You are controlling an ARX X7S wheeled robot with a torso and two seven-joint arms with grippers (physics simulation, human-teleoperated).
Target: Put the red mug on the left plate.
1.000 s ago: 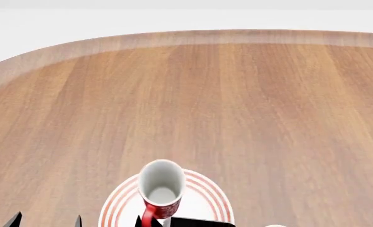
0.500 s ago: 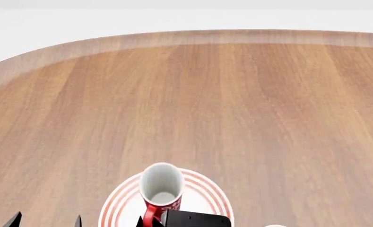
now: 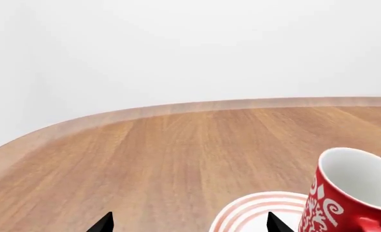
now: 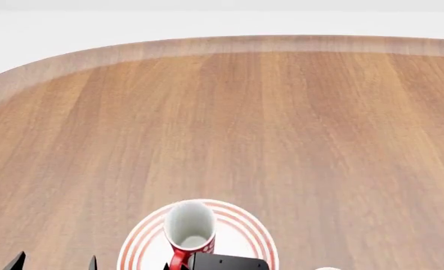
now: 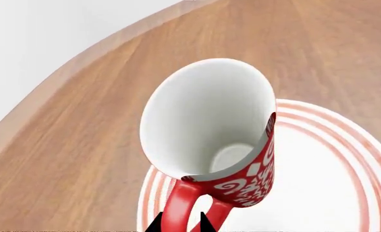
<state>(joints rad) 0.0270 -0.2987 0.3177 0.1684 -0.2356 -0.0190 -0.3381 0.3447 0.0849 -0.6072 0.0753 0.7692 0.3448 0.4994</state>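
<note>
Right gripper is pinching the red mug by its loop handle; only the two dark fingertips show in the right wrist view, one either side of the handle. Mug sits over the left plate, toward the near-middle of it, tipped well over with its mouth slanting steeply. Can't tell from any view whether the base is touching the plate or just above it.

Left gripper: two tips set wide apart, nothing between them, parked near the plate's edge, clear of the mug.

For the placing step, my read: go straight down, level the mug so the base lands flat, keep it inside the red rings. Release only once the base is seated, then back the fingers out along the handle line so they don't drag or tip it.

No brand, label or readable text anywhere; the mug has only white scroll pattern, the plate only red rings, on a wooden table
</note>
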